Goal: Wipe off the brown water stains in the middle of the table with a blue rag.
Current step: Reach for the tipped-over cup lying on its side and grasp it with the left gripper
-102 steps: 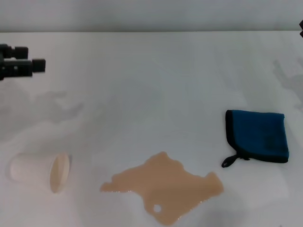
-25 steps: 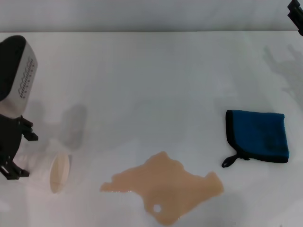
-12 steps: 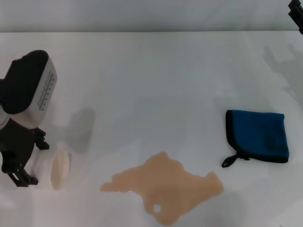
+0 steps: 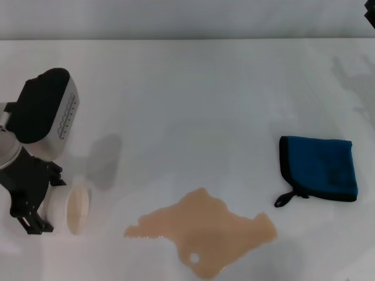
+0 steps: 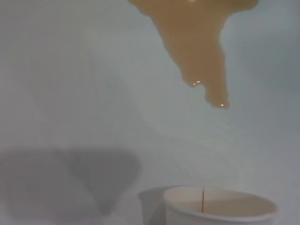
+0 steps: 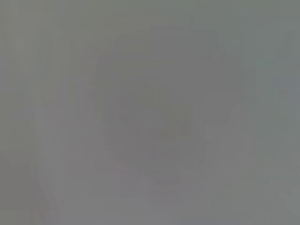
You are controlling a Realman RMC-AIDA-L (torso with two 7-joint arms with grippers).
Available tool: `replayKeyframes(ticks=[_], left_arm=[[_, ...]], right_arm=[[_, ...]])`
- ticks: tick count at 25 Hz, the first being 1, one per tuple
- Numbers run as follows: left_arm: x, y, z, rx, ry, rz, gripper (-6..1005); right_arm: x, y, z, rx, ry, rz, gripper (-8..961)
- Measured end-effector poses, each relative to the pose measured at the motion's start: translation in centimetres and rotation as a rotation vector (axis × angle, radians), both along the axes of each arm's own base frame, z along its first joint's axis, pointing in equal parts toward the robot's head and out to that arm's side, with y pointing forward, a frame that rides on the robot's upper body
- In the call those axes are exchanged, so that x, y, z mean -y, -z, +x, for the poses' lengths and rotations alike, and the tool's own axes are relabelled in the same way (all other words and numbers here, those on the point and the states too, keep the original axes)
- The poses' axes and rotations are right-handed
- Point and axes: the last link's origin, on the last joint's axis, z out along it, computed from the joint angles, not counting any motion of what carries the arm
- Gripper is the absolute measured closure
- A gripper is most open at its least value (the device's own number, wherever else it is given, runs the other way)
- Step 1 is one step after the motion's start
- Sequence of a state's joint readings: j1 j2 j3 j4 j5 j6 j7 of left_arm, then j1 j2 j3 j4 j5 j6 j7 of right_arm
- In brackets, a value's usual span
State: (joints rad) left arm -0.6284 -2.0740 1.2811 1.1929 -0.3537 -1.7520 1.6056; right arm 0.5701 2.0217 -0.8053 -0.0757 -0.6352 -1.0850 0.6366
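A bare test bench, it seems: a large plain white smooth tabletop (image 4: pixel 193 93) meets a blank pale grey wall (image 4: pixel 187 17) at twelve o'clock, nothing domestic.

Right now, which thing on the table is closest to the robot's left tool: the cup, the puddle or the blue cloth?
The paper cup, lying on its side. The left tool is right at it, while the brown puddle lies apart and the blue rag sits far across the table.

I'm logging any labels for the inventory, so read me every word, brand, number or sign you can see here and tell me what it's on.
There is no readable text in any view.
Paper cup: no print; only a thin dark line inside its wall, seen in the left wrist view.
Blue rag: no tag or lettering.
Left arm housing: rows of small dots, not writing.
Brown water stains and table: unmarked.
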Motion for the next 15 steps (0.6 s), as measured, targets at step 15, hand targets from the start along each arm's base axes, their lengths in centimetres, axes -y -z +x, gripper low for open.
replayKeyframes(ticks=[15], left_arm=[[-0.38,0.6,-0.44,-0.004,-0.046,0.062,138]], right_arm=[[0.07,-0.03,0.1,0.0,0.002,0.001,112]])
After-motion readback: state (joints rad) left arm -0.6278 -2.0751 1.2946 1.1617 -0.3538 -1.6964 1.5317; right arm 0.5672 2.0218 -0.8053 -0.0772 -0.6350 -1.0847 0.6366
